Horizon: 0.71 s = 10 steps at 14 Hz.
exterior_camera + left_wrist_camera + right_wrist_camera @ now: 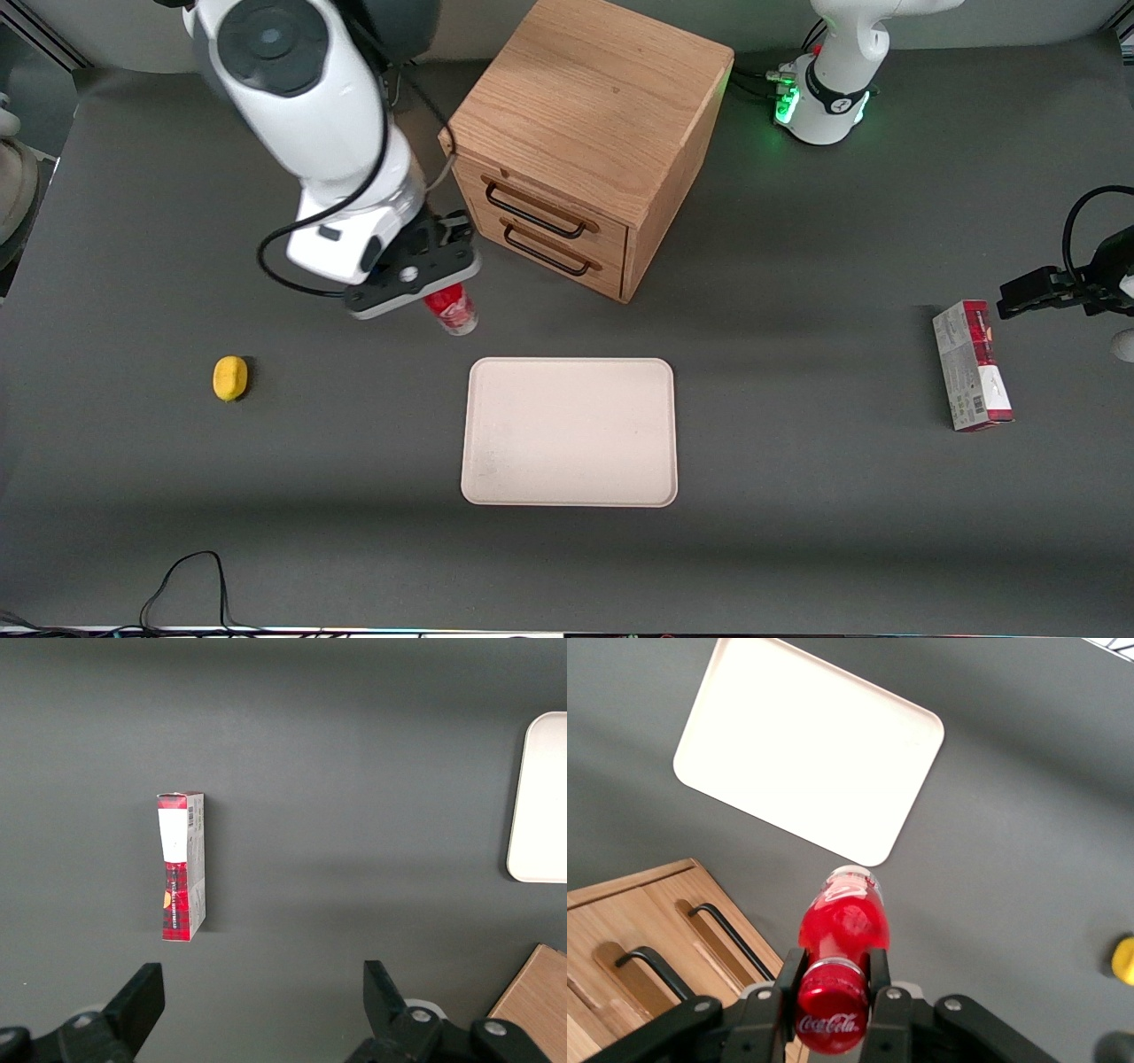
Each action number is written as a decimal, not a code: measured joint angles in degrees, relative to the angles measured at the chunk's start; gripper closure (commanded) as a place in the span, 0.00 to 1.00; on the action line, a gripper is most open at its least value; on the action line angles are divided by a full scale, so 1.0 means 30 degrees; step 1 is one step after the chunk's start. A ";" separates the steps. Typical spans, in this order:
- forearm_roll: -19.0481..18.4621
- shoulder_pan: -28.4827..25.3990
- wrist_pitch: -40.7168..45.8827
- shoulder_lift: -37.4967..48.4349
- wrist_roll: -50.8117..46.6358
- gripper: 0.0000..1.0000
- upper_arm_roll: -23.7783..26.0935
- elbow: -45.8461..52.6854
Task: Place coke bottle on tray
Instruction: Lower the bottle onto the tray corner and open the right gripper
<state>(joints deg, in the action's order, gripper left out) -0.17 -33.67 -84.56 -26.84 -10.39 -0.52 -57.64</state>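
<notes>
The coke bottle (pixel 452 310) is a small red bottle with a red cap and white lettering, and my right gripper (pixel 431 291) is shut on its neck. From the wrist I see the cap between the two fingers (pixel 790 970), with the bottle (pixel 842 921) hanging below my gripper (pixel 833 973). Its base does not touch the table. The cream tray (pixel 569 431) lies flat and bare, nearer to the front camera than the bottle. The bottle's base is just off one corner of the tray (pixel 806 744).
A wooden two-drawer cabinet (pixel 585 133) stands close beside my gripper, its black handles (pixel 540 235) facing the tray. A yellow lemon-like object (pixel 230 378) lies toward the working arm's end of the table. A red-and-grey carton (pixel 972 365) lies toward the parked arm's end.
</notes>
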 measured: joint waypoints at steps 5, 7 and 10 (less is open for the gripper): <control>-0.0091 0.0422 -0.2145 -0.2123 0.0019 0.93 -0.0255 -0.0288; -0.0103 0.0629 -0.4255 -0.2836 0.0019 0.93 -0.0277 -0.1411; -0.0103 0.0744 -0.7807 -0.3208 0.0019 0.93 -0.0313 -0.4132</control>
<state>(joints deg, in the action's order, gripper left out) -0.48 -31.44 -107.98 -36.46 -10.33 -1.46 -70.04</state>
